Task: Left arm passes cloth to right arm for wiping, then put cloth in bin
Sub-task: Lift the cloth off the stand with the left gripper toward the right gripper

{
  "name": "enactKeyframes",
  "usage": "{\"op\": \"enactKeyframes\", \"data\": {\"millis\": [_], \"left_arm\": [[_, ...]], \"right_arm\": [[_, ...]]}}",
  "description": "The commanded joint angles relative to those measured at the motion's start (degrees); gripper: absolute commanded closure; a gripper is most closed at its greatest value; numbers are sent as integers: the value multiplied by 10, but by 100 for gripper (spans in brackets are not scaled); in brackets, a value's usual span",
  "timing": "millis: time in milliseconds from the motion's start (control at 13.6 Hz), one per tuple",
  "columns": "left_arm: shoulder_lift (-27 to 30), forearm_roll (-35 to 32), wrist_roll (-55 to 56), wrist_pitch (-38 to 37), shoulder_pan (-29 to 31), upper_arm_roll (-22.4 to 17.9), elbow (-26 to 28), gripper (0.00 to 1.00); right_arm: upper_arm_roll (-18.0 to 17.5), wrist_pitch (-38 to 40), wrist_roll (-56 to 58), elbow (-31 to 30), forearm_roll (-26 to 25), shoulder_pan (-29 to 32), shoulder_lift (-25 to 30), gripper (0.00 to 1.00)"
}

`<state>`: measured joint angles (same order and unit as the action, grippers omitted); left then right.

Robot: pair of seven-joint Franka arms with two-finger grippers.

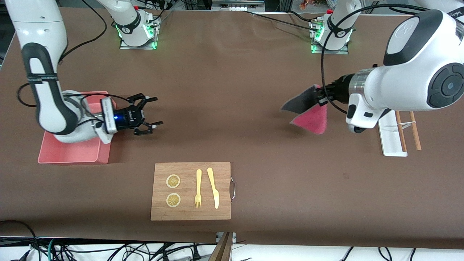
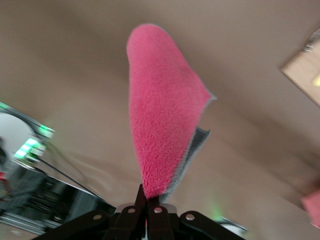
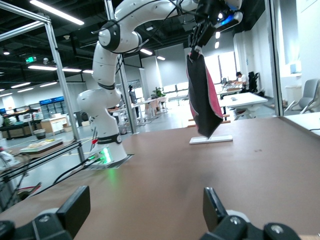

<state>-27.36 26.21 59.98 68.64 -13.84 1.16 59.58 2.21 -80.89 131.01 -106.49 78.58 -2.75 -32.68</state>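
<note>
Front view: left gripper (image 1: 320,98) clamped on cloth (image 1: 311,115), held mid-air for handover; right gripper (image 1: 146,115) waiting w/ fingers apart beside bin (image 1: 72,154), ready to receive

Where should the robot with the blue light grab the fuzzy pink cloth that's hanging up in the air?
Probably the free lower part of the cloth, well below the corner pinched shut in the left gripper. It hangs loose and folded there, with nothing around it. The right gripper, open above the table beside the bin, would best come in level from its own end of the table, fingers either side of the hanging fold.
</note>
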Motion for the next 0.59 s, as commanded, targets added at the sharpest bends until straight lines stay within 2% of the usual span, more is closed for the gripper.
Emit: {"op": "enactKeyframes", "data": {"millis": [0, 293, 513], "left_arm": [[-10, 86, 47, 38, 4, -3, -25, 100], [14, 189, 112, 177, -1, -1, -21, 100], [26, 204, 197, 294, -42, 5, -16, 100]], "right_arm": [[1, -37, 29, -38, 77, -50, 25, 0], [-6, -80, 42, -72, 205, -123, 38, 0], [-49, -139, 42, -68, 294, -133, 46, 0]]}}
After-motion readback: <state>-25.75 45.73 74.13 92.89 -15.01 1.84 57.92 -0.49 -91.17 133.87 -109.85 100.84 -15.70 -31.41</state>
